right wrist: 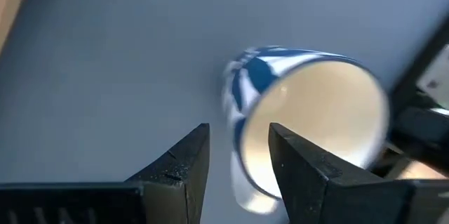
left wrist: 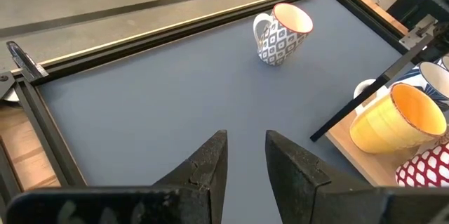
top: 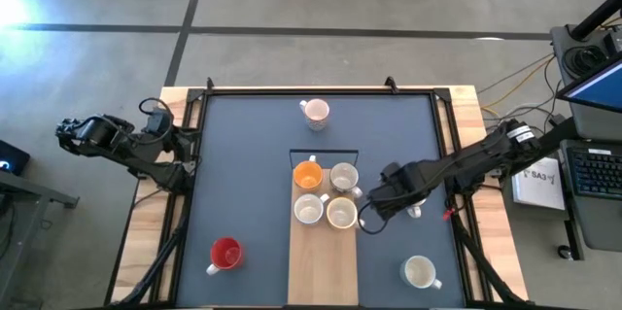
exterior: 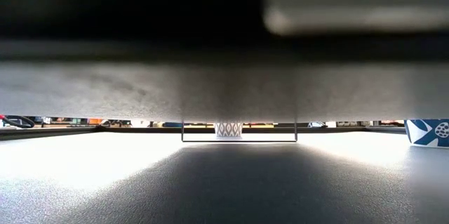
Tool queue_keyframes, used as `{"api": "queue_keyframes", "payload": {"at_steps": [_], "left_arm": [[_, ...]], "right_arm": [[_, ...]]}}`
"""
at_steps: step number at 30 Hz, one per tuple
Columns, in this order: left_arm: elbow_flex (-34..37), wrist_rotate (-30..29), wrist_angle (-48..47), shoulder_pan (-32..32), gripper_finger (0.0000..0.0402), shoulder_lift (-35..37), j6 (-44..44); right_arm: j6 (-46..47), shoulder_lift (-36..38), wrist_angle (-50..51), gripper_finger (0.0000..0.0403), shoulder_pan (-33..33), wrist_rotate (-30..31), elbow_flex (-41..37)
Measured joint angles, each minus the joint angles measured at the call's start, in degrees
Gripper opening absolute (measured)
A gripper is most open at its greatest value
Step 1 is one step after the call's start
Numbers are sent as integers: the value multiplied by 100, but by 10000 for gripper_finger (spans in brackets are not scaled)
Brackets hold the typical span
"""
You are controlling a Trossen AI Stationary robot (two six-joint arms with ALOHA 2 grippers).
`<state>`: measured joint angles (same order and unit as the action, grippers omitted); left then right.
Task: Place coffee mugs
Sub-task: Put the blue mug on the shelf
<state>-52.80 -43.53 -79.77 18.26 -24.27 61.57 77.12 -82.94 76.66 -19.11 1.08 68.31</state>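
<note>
- Right gripper [right wrist: 237, 155] fingers are parted, empty, before a blue-patterned mug [right wrist: 309, 122] on the desk [top: 243, 155].
- Four mugs [top: 325, 193] are grouped on the wooden board [top: 323, 261].
- Left gripper [left wrist: 245, 159] is held at the desk's left edge, fingers slightly apart, empty.

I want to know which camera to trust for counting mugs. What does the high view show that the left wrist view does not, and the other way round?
Only the high view shows the red mug, the lone cream mug near the right corner, and the right gripper beside the wooden board.

Only the left wrist view shows the left gripper's fingers up close, open over bare mat, and the patterned mug's diamond print.

Both show the patterned mug and the orange mug.
</note>
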Motion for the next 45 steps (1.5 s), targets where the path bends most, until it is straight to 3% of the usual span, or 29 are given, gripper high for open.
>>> {"api": "queue_keyframes", "payload": {"at_steps": [9, 17, 26, 40, 45], "left_arm": [[0, 0, 0, 0, 80, 0, -1], [0, 2, 0, 2, 80, 0, 38], [0, 7, 2, 0, 80, 0, 43], [0, 7, 4, 1, 80, 0, 243], [0, -73, 4, 2, 80, 0, 246]], "right_arm": [[144, 4, -620, 116, 0, -87, -816], [-155, 6, -1316, 22, 0, -552, -968], [-1075, 0, -1378, 18, -71, -910, -161], [-1039, -256, -1357, 17, -665, -1083, 1093], [-1552, -453, -1393, 20, -948, -1223, 1270]]}}
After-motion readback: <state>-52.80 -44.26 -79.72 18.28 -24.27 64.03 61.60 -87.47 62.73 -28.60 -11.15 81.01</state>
